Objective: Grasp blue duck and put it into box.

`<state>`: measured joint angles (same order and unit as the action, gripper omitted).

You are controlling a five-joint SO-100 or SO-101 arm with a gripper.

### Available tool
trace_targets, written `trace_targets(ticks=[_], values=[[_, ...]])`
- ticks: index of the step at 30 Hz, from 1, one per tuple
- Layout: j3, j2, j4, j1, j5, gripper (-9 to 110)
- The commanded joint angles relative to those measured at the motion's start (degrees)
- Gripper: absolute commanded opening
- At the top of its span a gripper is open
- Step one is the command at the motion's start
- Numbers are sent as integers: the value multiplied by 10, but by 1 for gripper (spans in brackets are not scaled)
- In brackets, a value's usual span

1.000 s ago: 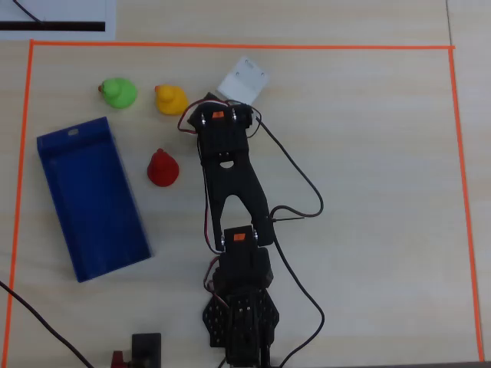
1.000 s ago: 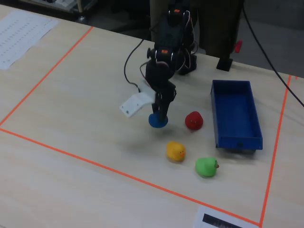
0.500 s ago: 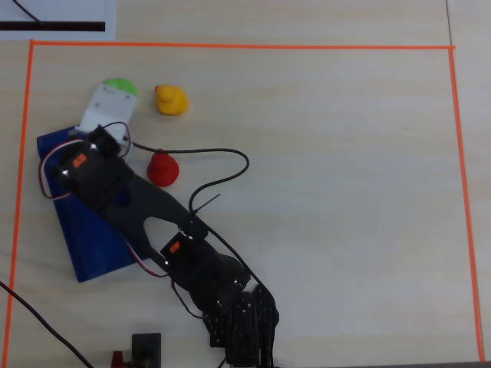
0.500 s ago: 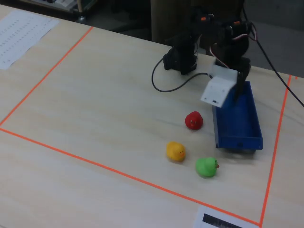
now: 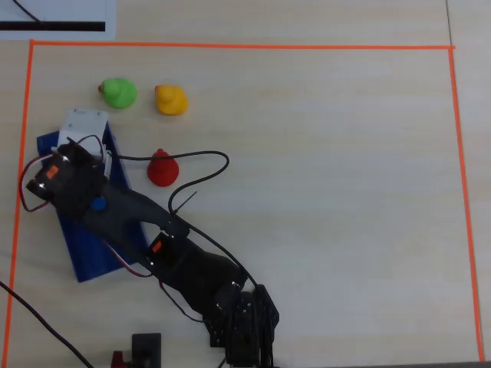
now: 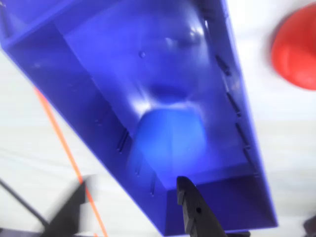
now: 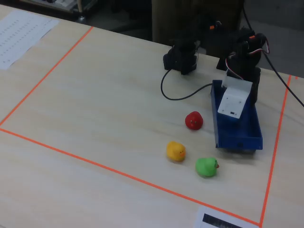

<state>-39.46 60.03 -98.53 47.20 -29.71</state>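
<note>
The blue duck (image 6: 168,136) shows only in the wrist view, as a blurred bright-blue lump. It lies on the floor of the dark-blue box (image 6: 98,98), near one end wall. My gripper (image 6: 132,182) hangs over that end of the box with its jaws partly open and nothing between them. One dark finger (image 6: 195,212) is over the box wall and the other is blurred over the table. In the overhead view the gripper (image 5: 80,142) covers the box (image 5: 84,257) and hides the duck. In the fixed view the gripper (image 7: 232,107) tilts down over the box (image 7: 237,137).
A red duck (image 5: 162,168) stands just right of the box in the overhead view. A yellow duck (image 5: 171,100) and a green duck (image 5: 118,93) stand beyond the box's far end. Orange tape (image 5: 19,192) runs close along the box's left side. A black cable (image 5: 199,157) loops past the red duck.
</note>
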Motion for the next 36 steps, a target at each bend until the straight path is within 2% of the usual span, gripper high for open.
trace_targets(ticks=[1,3,6,12,17,21,29,33,36], values=[[18,46,-6,-66,-28,37],[18,83,-7,-102,-48,32],[-35,175,24,-168,-83,0],[-552,555,419,-345,-214,0],[-905,758,650,-439,-285,0],[-1113,896,745,-468,-294,0],[-1379,1162,708,-476,-303,0],[-1387,1217,605,-477,-288,0],[-1387,1273,470,-459,-322,0]])
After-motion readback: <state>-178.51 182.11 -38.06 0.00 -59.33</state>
